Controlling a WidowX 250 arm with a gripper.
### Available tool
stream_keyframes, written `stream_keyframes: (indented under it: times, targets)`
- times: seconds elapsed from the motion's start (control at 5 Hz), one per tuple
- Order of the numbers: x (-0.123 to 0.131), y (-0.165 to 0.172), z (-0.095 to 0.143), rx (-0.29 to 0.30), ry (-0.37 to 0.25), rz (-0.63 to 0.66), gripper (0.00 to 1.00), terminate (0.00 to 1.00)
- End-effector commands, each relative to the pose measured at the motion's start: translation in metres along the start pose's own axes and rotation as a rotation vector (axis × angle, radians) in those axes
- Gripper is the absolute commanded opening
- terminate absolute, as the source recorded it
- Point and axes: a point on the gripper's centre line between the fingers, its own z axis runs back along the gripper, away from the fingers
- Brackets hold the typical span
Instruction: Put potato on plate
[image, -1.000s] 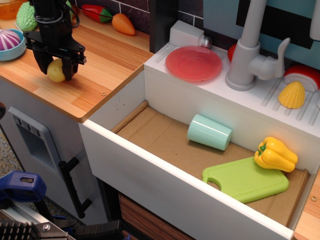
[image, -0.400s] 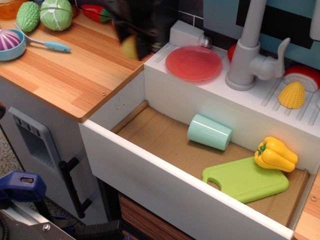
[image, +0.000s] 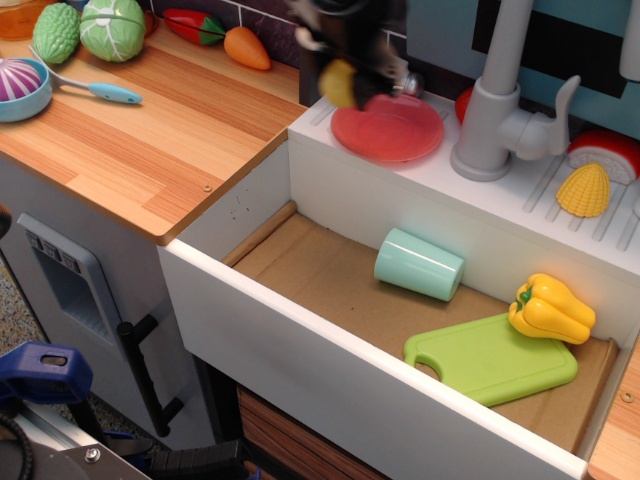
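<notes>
Potato (image: 338, 82), likely light, hard and slick, so best pinched across its middle, sits clamped in the blurred gripper (image: 345, 85) at the left rim of the plate (image: 395, 130), carried there from over the wooden counter (image: 170, 140) 1 second ago.

From my feed I see a toy kitchen — a wooden countertop (image: 150, 130) on the left over a white cabinet with a black handle (image: 145, 375). A white sink basin (image: 330, 330) with a cardboard-brown floor sits centre, a grey faucet (image: 497, 95) behind it — dark tiled wall (image: 270, 25) beyond.
</notes>
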Motion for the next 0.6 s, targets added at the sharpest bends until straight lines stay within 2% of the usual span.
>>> stream_keyframes:
  times: [0.0, 0.2, 0.4]
  targets:
    - [0.017, 0.013, -0.011, -0.014, -0.068, -0.054, 0.0, 0.0]
    - [0.011, 0.017, -0.024, -0.038, -0.098, -0.08, 0.0, 0.0]
    - [0.01, 0.018, -0.028, -0.071, -0.112, -0.097, 1.0, 1.0]
